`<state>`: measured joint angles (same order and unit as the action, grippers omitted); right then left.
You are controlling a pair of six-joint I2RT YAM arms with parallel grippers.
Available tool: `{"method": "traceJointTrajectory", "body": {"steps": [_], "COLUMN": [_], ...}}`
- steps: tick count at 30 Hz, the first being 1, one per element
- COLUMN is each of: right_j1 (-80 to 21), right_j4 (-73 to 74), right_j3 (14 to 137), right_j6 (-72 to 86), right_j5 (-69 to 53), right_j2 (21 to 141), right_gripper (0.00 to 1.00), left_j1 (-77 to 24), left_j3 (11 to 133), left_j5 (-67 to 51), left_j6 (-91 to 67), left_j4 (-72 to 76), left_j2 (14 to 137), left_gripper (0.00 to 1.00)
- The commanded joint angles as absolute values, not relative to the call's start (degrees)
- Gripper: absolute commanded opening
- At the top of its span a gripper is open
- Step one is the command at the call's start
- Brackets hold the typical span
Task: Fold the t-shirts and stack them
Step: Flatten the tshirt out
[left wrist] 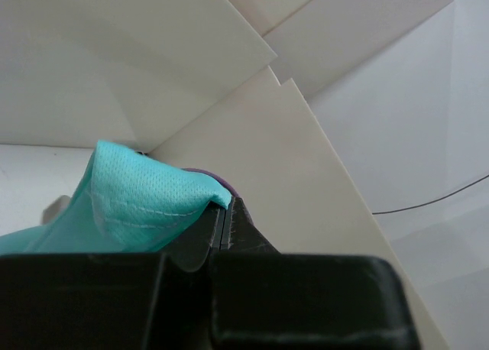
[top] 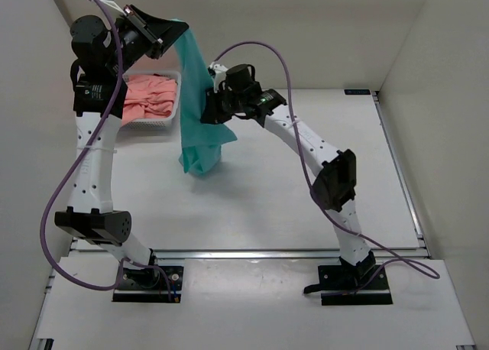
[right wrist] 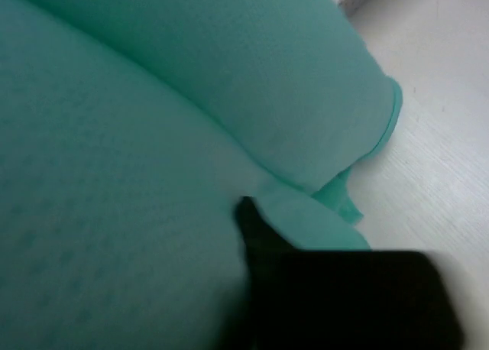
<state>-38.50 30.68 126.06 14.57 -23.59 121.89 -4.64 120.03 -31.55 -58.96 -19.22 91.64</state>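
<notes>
White table (top: 267, 197), pale walls on three sides. White mesh basket (top: 153, 126) sits at the far left with the salmon-pink t-shirts (top: 149, 98) bunched inside it, not yet folded.

The teal t-shirt (top: 197, 128) hangs in a long vertical drape. Its top edge is up high at the left gripper (top: 162, 35) and its bottom hem is crumpled where it touches the table beside the basket.

Left gripper: the left wrist view shows the jaws pinched tight on a corner of teal mesh cloth. That hold looks firm.

Right gripper (top: 214, 98): it is pressed against the shirt's right edge about mid-height. The right wrist view is filled with teal cloth around one dark finger (right wrist: 256, 239). You cannot tell whether the jaws have closed on the fabric.

Step in hand, as judged: getting a second hold so you can spread the shirt.
- Confirm the right pinch takes a single layer at the hem or shoulder seam, not a bunched fold.
- Hold the left arm high so the cloth hangs free and untwisted.
- Draw the two grips apart sideways until the edge is taut, then lower it flat onto open table, away from the basket.
</notes>
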Motion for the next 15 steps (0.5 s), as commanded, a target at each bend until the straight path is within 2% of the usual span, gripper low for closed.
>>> {"method": "traceJointTrajectory", "body": {"steps": [1, 4, 6, 9, 12, 15], "right_j1": [-38.85, -36.84, -34.21, -25.60, -14.35, -4.42], "right_j4": [42.41, 49.11, 49.83, 46.51, 40.63, 39.37], "right_j3": [140.67, 141.26, 131.98, 116.69, 107.78, 108.71], "right_j6": [12.74, 9.95, 9.66, 11.16, 13.88, 12.84], "right_j5": [-21.28, -15.83, -11.36, -8.71, -6.86, -6.50], "right_j2": [124.62, 119.91, 113.60, 100.31, 88.35, 81.22], "right_gripper": [0.00, 0.00, 0.00, 0.00, 0.00, 0.00], "left_j1": [-5.01, -4.22, -4.05, -5.97, -8.00, -8.97], "left_j3": [119.70, 120.32, 120.93, 124.52, 131.28, 137.19], "left_j5": [-32.86, -33.66, -35.32, -36.38, -37.09, -37.88], "left_j6": [-59.06, -59.15, -59.67, -60.29, -63.35, -68.53], "left_j4": [-18.45, -19.68, -19.51, -18.81, -15.66, -9.70], "left_j2": [89.64, 90.96, 93.41, 99.21, 105.01, 110.11], "left_gripper": [0.00, 0.00, 0.00, 0.00, 0.00, 0.00]}}
